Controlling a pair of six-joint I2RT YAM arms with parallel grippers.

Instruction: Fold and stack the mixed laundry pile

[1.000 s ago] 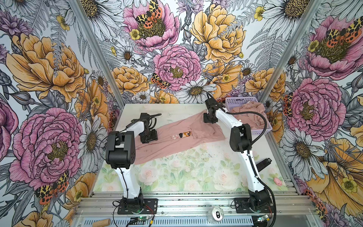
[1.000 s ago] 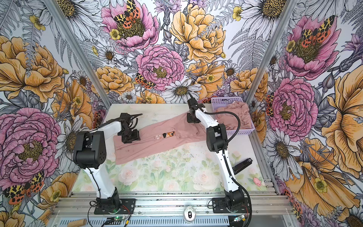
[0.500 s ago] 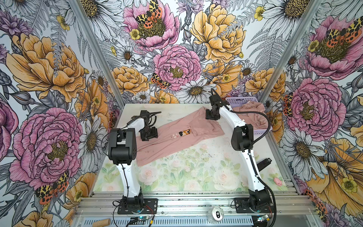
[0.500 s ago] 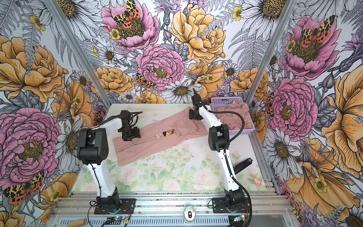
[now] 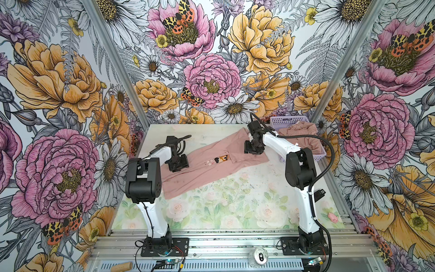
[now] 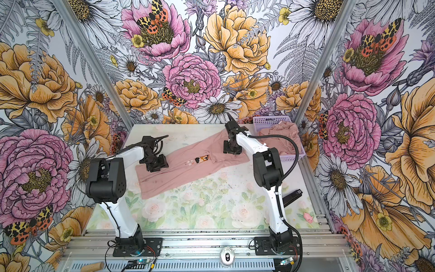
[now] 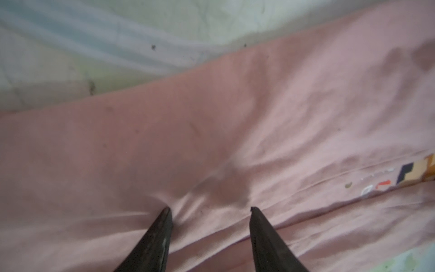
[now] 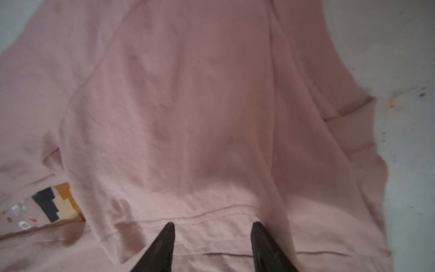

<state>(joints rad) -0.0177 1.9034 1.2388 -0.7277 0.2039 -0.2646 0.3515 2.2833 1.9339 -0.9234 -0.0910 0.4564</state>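
The dusty-pink T-shirt (image 5: pixel 207 173) lies flat and slantwise across the far half of the table (image 5: pixel 235 202), mid-frame in both top views. The left gripper (image 7: pixel 209 209) has its jaws apart, tips on the cloth at the shirt's left end. The right gripper (image 8: pixel 213 225) is likewise parted, over a folded sleeve hem. More pink garments (image 5: pixel 303 135) fill the lavender basket (image 5: pixel 286 119) at upper right.

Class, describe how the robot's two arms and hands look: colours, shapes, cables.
The left arm and right arm have white shells joined by boxy black joints, on black base plates bolted to a silver rail. A ribbed black hose loops along the right arm; black wires trail from the left. The left hand and right hand are black, each with two slim, tapered fingers.
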